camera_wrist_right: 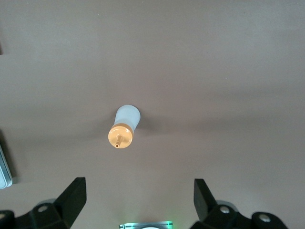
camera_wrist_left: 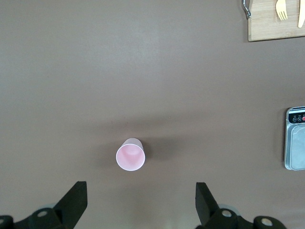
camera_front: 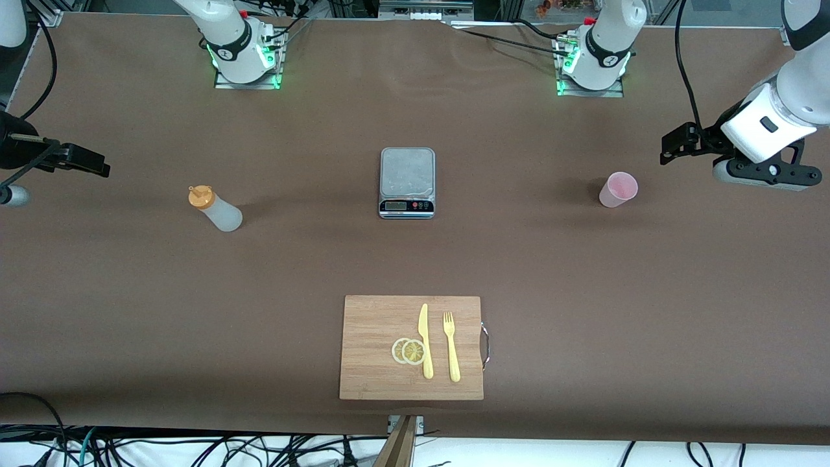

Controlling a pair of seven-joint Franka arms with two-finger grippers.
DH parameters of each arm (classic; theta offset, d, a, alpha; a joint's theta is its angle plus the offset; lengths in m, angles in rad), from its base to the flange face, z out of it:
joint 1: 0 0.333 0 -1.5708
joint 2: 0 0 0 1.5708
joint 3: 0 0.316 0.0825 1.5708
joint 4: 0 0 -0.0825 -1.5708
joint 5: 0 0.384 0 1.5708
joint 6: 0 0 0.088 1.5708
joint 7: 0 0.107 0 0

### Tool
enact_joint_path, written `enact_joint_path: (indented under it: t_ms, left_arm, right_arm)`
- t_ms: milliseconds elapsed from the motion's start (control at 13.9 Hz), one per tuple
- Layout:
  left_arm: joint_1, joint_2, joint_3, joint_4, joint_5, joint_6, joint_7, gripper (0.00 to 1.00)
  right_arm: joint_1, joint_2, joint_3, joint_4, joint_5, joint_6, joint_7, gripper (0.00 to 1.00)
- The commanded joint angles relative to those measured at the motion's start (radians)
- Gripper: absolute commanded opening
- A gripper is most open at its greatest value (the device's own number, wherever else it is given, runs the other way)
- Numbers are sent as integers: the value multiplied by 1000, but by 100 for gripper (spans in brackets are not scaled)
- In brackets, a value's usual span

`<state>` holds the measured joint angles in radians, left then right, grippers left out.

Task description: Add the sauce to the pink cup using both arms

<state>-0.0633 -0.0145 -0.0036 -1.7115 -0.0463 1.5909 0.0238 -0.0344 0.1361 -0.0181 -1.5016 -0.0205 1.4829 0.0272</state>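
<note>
The sauce (camera_front: 216, 209), a whitish squeeze bottle with an orange cap, stands upright toward the right arm's end of the table. From the right wrist view I look down on the sauce (camera_wrist_right: 123, 128), which is clear of my open right gripper (camera_wrist_right: 139, 188). The pink cup (camera_front: 618, 189) stands upright toward the left arm's end. It shows as an empty cup (camera_wrist_left: 130, 154) just ahead of my open left gripper (camera_wrist_left: 141, 191). In the front view the left gripper (camera_front: 765, 174) hangs above the table beside the cup. The right gripper (camera_front: 13, 194) is mostly cut off by the frame edge.
A kitchen scale (camera_front: 407, 170) sits mid-table between bottle and cup. Nearer the front camera lies a wooden cutting board (camera_front: 369, 324) with a yellow knife (camera_front: 425, 340), a yellow fork (camera_front: 451, 347) and two lemon slices (camera_front: 408, 351). Both arm bases stand along the table's robot edge.
</note>
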Motion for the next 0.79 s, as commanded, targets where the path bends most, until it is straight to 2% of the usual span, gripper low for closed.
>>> enact_joint_path:
  t_ms: [0,721]
  left_arm:
    - [4,4,2,3,-12,-11,7,100]
    - [5,10,5,9,-18,-11,5,100]
  right_arm:
    - [-6,10,3,27,-3,-7,-4,100]
    - [-15,11,3,27,-1,-7,-13,100]
